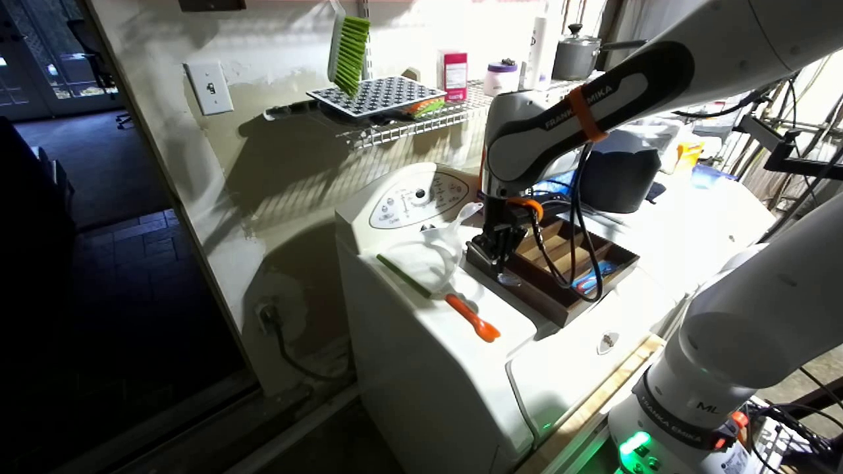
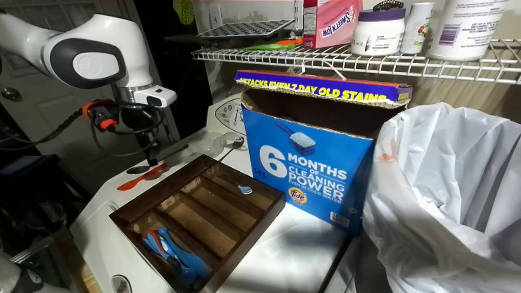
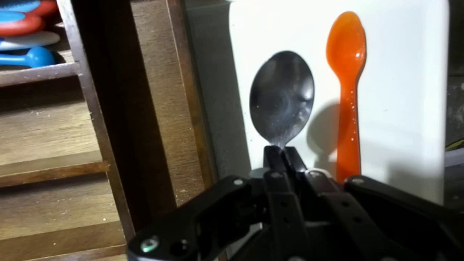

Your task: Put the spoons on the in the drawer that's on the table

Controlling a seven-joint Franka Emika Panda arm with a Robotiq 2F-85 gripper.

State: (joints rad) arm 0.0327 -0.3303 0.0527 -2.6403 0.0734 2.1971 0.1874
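My gripper (image 3: 281, 154) is shut on the neck of a dark metal spoon (image 3: 282, 96), bowl pointing out from the fingertips; its handle is hidden by the gripper. The spoon's shadow falls apart from it, so it is held above the white table (image 3: 398, 94). The orange spoon (image 3: 347, 98) lies on the table to the right of it, also seen in both exterior views (image 1: 471, 317) (image 2: 140, 178). The brown wooden drawer (image 2: 248, 246) stands beside the gripper, on the left in the wrist view (image 3: 188, 78). A small light blue spoon (image 2: 245, 189) and several blue and red utensils (image 2: 175, 252) lie in separate compartments.
A clear plastic item (image 1: 438, 250) and a green-edged utensil (image 1: 403, 275) lie near the control panel (image 1: 418, 197). A blue Tide box (image 2: 309, 171) and a bin with a white bag (image 2: 439, 183) stand beyond the drawer. A wire shelf (image 2: 325, 61) hangs above.
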